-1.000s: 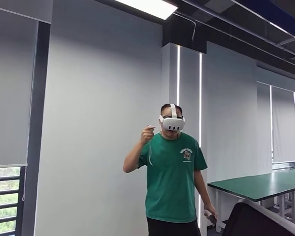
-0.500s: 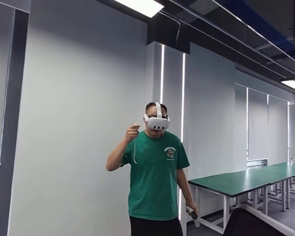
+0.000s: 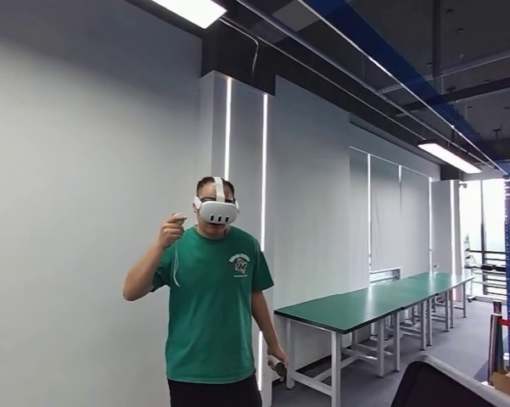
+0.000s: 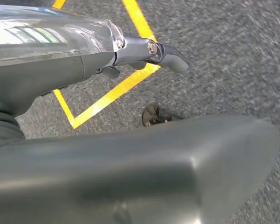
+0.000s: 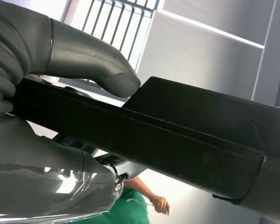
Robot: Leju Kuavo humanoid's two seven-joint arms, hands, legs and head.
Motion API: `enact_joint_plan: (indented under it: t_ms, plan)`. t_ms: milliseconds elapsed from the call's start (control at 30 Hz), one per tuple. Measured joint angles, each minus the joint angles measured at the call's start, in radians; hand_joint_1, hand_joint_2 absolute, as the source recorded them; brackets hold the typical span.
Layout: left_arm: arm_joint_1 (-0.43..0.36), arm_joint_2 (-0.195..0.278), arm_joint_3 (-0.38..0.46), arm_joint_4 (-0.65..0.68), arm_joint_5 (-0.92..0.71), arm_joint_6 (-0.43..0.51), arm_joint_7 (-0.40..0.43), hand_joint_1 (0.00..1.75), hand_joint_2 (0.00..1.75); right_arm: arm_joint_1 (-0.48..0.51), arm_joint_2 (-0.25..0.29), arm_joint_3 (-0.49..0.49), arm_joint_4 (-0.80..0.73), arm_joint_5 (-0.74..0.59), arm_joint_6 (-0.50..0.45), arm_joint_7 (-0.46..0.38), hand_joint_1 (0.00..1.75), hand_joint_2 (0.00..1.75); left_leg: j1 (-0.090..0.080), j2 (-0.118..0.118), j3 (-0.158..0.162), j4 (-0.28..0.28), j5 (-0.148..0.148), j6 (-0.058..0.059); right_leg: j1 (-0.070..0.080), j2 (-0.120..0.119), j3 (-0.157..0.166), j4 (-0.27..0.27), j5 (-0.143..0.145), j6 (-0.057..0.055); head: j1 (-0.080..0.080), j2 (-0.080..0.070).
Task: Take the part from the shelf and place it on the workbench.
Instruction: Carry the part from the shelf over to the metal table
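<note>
Camera swung right since earlier frames, not scene. Person [image 3: 210,314] in green shirt left of green worktop [image 3: 367,303]. Left hand [image 4: 131,140] empty, fingers apart, over floor [image 4: 236,56]. Right hand [image 5: 61,116] grips black part [image 5: 187,140].

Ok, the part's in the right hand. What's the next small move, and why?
Probably turn right toward the workbench: the right hand grips the part, but the workbench stands off to the right, past the person, so nothing lies under the hand to set it on yet.
</note>
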Motion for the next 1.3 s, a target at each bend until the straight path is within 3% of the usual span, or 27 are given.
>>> enact_joint_plan:
  t_ms: [33, 100, 167, 233, 300, 333, 367, 400, 433, 500, 533, 600, 667, 733, 800, 833, 867, 900, 967, 1000, 1067, 1100, 1133, 1200, 1267, 1300]
  plan:
    - [0.0, 0.0, 0.0, 0.0, 0.001, 0.0, 0.0, 0.0, 1.75, 0.002, -0.002, -0.001, 0.0, -0.002, 0.001, 0.0, 1.75, 1.75, -0.001, -0.012, 0.006, -0.016, 0.0, 0.003, -0.001, 0.008, -0.004, 0.003, -0.002, 0.005, 0.0, 0.0]
    - [-0.001, -0.001, 0.0, 0.0, 0.003, 0.0, 0.0, 0.0, 1.75, 0.01, -0.006, -0.005, 0.0, -0.004, 0.002, 0.0, 1.75, 1.75, -0.003, -0.004, 0.008, -0.02, -0.001, 0.009, -0.005, 0.02, -0.008, 0.003, -0.003, 0.016, 0.0, 0.0]
    - [-0.003, -0.001, 0.0, 0.0, 0.005, 0.0, -0.002, 0.0, 1.75, 0.016, -0.011, -0.01, -0.002, -0.006, 0.002, -0.001, 1.75, 1.75, -0.001, 0.012, 0.013, -0.027, 0.0, 0.019, -0.005, -0.009, -0.019, 0.027, -0.022, 0.028, 0.0, 0.0]
    - [-0.001, -0.001, 0.0, 0.0, 0.006, 0.0, -0.003, 0.0, 1.75, 0.02, -0.015, -0.016, -0.004, -0.006, 0.002, -0.003, 1.75, 1.75, 0.001, 0.032, 0.017, -0.031, -0.001, 0.027, -0.007, -0.055, -0.065, 0.125, -0.076, 0.038, 0.0, 0.0]
    - [0.002, -0.001, 0.0, 0.0, 0.007, 0.0, -0.004, 0.0, 1.75, 0.027, -0.016, -0.02, -0.004, -0.005, 0.003, -0.005, 1.75, 1.75, 0.0, 0.052, 0.019, -0.031, -0.004, 0.029, -0.012, -0.07, -0.133, 0.254, -0.124, 0.046, 0.0, 0.0]
    - [0.003, -0.001, 0.0, 0.0, 0.007, -0.001, -0.005, 0.0, 1.75, 0.03, -0.017, -0.021, -0.004, -0.004, 0.005, -0.005, 1.75, 1.75, 0.0, 0.061, 0.021, -0.031, -0.007, 0.028, -0.014, -0.072, -0.151, 0.284, -0.125, 0.049, 0.0, 0.0]
    - [0.002, -0.002, 0.0, 0.0, 0.007, -0.002, -0.006, 0.0, 1.75, 0.032, -0.018, -0.022, -0.004, -0.003, 0.006, -0.005, 1.75, 1.75, 0.001, 0.07, 0.024, -0.031, -0.009, 0.027, -0.016, -0.076, -0.149, 0.274, -0.106, 0.051, 0.0, 0.0]
    - [0.001, -0.002, 0.0, 0.0, 0.007, -0.002, -0.007, 0.0, 1.75, 0.033, -0.019, -0.023, -0.004, -0.003, 0.007, -0.006, 1.75, 1.75, 0.001, 0.079, 0.028, -0.031, -0.012, 0.025, -0.017, -0.081, -0.126, 0.224, -0.071, 0.051, 0.0, 0.0]
    - [0.001, -0.002, 0.0, 0.0, 0.007, -0.003, -0.007, 0.0, 1.75, 0.033, -0.02, -0.024, -0.004, -0.002, 0.008, -0.006, 1.75, 1.75, 0.001, 0.086, 0.034, -0.032, -0.016, 0.022, -0.016, -0.095, -0.09, 0.149, -0.032, 0.049, 0.0, 0.0]
    - [-0.001, -0.002, 0.0, 0.0, 0.007, -0.005, -0.008, 0.0, 1.75, 0.031, -0.021, -0.027, -0.004, -0.002, 0.009, -0.009, 1.75, 1.75, -0.002, 0.098, 0.043, -0.033, -0.023, 0.014, -0.008, -0.123, -0.034, 0.032, 0.011, 0.038, 0.0, 0.0]
    - [-0.001, -0.002, 0.0, 0.0, 0.007, -0.006, -0.008, 0.0, 1.75, 0.03, -0.021, -0.028, -0.005, -0.003, 0.01, -0.01, 1.75, 1.75, -0.004, 0.104, 0.046, -0.034, -0.025, 0.009, -0.004, -0.13, -0.023, 0.008, 0.015, 0.031, 0.0, 0.0]
    - [-0.002, -0.002, 0.0, 0.0, 0.007, -0.008, -0.008, 0.0, 1.75, 0.031, -0.022, -0.029, -0.006, -0.003, 0.011, -0.01, 1.75, 1.75, -0.003, 0.118, 0.053, -0.04, -0.027, -0.003, 0.0, -0.116, -0.024, 0.002, 0.014, 0.018, 0.0, 0.0]
    - [-0.004, -0.002, 0.0, 0.0, 0.007, -0.009, -0.008, 0.0, 1.75, 0.03, -0.022, -0.031, -0.007, -0.004, 0.011, -0.011, 1.75, 1.75, -0.001, 0.107, 0.055, -0.031, -0.041, -0.012, -0.003, -0.101, -0.017, -0.01, 0.02, 0.004, 0.0, 0.0]
    - [-0.004, -0.003, 0.0, 0.0, 0.007, -0.01, -0.008, 0.0, 1.75, 0.027, -0.022, -0.032, -0.008, -0.006, 0.011, -0.011, 1.75, 1.75, -0.001, 0.075, 0.016, 0.054, -0.09, -0.014, -0.007, -0.087, -0.01, -0.019, 0.023, -0.006, 0.0, 0.0]
    - [0.0, -0.004, 0.0, 0.0, 0.006, -0.011, -0.008, 0.0, 1.75, 0.025, -0.022, -0.033, -0.006, -0.007, 0.012, -0.011, 1.75, 1.75, -0.002, 0.058, -0.054, 0.19, -0.144, -0.015, -0.005, -0.069, -0.008, -0.019, 0.021, -0.012, 0.0, 0.0]
    - [0.002, -0.004, 0.0, 0.0, 0.006, -0.011, -0.008, 0.0, 1.75, 0.026, -0.022, -0.034, -0.005, -0.008, 0.012, -0.011, 1.75, 1.75, -0.003, 0.056, -0.08, 0.232, -0.15, -0.015, -0.003, -0.058, -0.006, -0.019, 0.02, -0.013, 0.0, 0.0]
    - [0.003, -0.004, 0.0, 0.0, 0.006, -0.011, -0.008, 0.0, 1.75, 0.026, -0.022, -0.035, -0.004, -0.009, 0.012, -0.01, 1.75, 1.75, -0.003, 0.054, -0.088, 0.237, -0.135, -0.014, -0.002, -0.046, -0.003, -0.018, 0.018, -0.013, 0.0, 0.0]
    - [0.003, -0.004, 0.0, 0.0, 0.006, -0.011, -0.008, 0.0, 1.75, 0.026, -0.022, -0.037, -0.004, -0.009, 0.013, -0.01, 1.75, 1.75, -0.003, 0.052, -0.077, 0.2, -0.101, -0.013, -0.002, -0.035, 0.001, -0.017, 0.016, -0.013, 0.0, 0.0]
    - [0.002, -0.004, 0.0, 0.0, 0.006, -0.011, -0.008, 0.0, 1.75, 0.025, -0.022, -0.039, -0.004, -0.01, 0.014, -0.01, 1.75, 1.75, -0.002, 0.025, -0.026, 0.069, -0.023, -0.007, -0.001, -0.014, 0.006, -0.011, 0.008, -0.007, 0.0, 0.0]
    - [0.002, -0.004, 0.0, 0.0, 0.006, -0.011, -0.008, 0.0, 1.75, 0.025, -0.022, -0.041, -0.003, -0.011, 0.014, -0.01, 1.75, 1.75, 0.0, 0.009, -0.004, 0.016, -0.002, -0.004, -0.001, -0.003, 0.005, -0.006, 0.004, -0.003, 0.0, 0.0]
    - [0.001, -0.004, 0.0, 0.0, 0.006, -0.012, -0.008, 0.0, 1.75, 0.025, -0.022, -0.044, -0.003, -0.013, 0.016, -0.01, 1.75, 1.75, -0.002, -0.01, 0.012, -0.023, 0.001, 0.001, -0.003, 0.013, -0.002, 0.0, 0.0, 0.008, 0.0, 0.0]
    - [0.0, -0.005, 0.0, 0.0, 0.006, -0.012, -0.008, 0.0, 1.75, 0.025, -0.022, -0.046, -0.003, -0.015, 0.016, -0.009, 1.75, 1.75, -0.002, -0.004, 0.014, -0.027, 0.0, 0.004, -0.006, 0.021, -0.005, 0.0, 0.0, 0.013, 0.0, 0.0]
    - [-0.002, -0.006, 0.0, 0.0, 0.006, -0.012, -0.008, 0.0, 1.75, 0.026, -0.023, -0.049, -0.003, -0.016, 0.017, -0.009, 1.75, 1.75, -0.003, 0.003, 0.015, -0.029, 0.0, 0.009, -0.008, 0.018, -0.005, 0.001, -0.003, 0.019, 0.0, 0.0]
    - [-0.004, -0.008, 0.0, 0.0, 0.007, -0.012, -0.007, 0.0, 1.75, 0.024, -0.024, -0.052, -0.004, -0.018, 0.019, -0.01, 1.75, 1.75, 0.0, 0.019, 0.021, -0.035, 0.001, 0.019, -0.008, -0.018, -0.021, 0.039, -0.029, 0.031, 0.0, 0.0]
    - [-0.002, -0.009, 0.0, 0.0, 0.008, -0.011, -0.004, 0.0, 1.75, 0.021, -0.024, -0.054, -0.004, -0.021, 0.021, -0.01, 1.75, 1.75, 0.0, 0.039, 0.025, -0.037, -0.002, 0.026, -0.011, -0.06, -0.076, 0.153, -0.088, 0.042, 0.0, 0.0]
    - [-0.001, -0.009, 0.0, 0.0, 0.009, -0.012, -0.002, 0.0, 1.75, 0.02, -0.024, -0.056, -0.003, -0.023, 0.024, -0.01, 1.75, 1.75, 0.0, 0.049, 0.026, -0.037, -0.003, 0.027, -0.014, -0.068, -0.112, 0.221, -0.114, 0.046, 0.0, 0.0]
